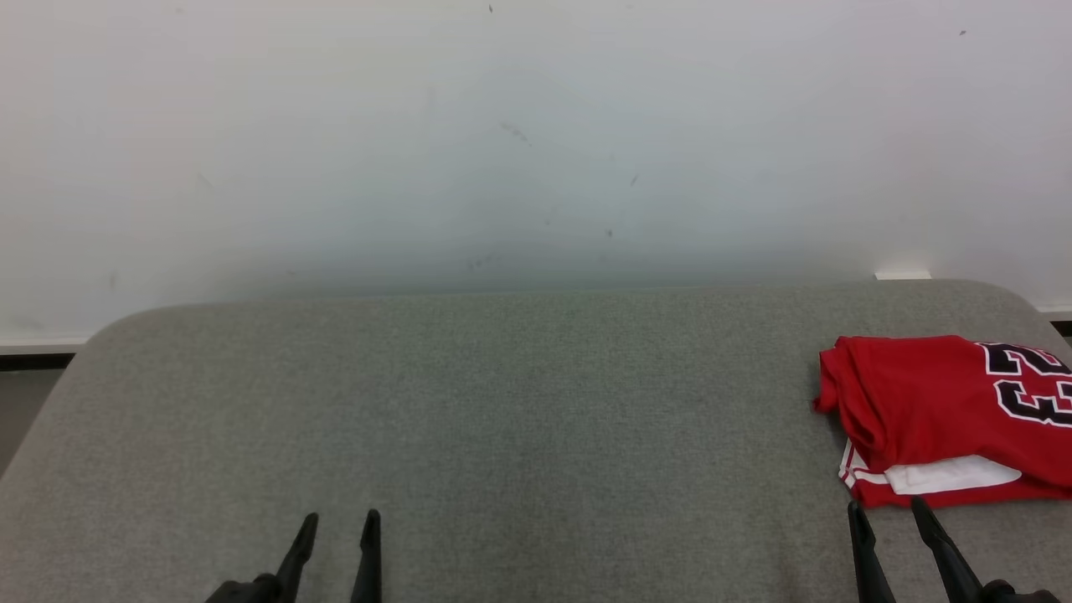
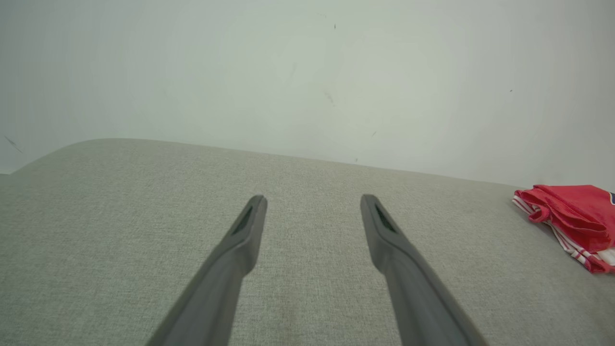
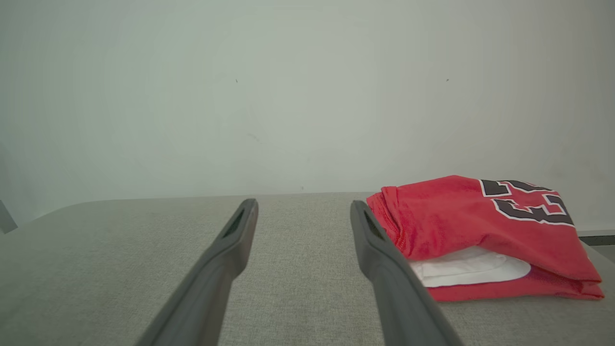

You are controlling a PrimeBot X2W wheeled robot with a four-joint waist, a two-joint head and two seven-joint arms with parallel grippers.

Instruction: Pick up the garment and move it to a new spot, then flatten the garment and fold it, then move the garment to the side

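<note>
While the folded red jersey [image 1: 930, 402] is laid at the right edge of the grey fabric-covered bench [image 1: 502, 402], toward its far right corner, both tools are seen released. Black numerals edged in white are shown on the jersey's top, and a white inner layer is exposed along its near side. The right tool [image 1: 885, 503] is spread, with nothing gripped, its tips just beside the jersey's near edge. The left tool [image 1: 342, 516] is spread likewise near the bench's front edge, left of centre, well apart from the jersey.
</note>
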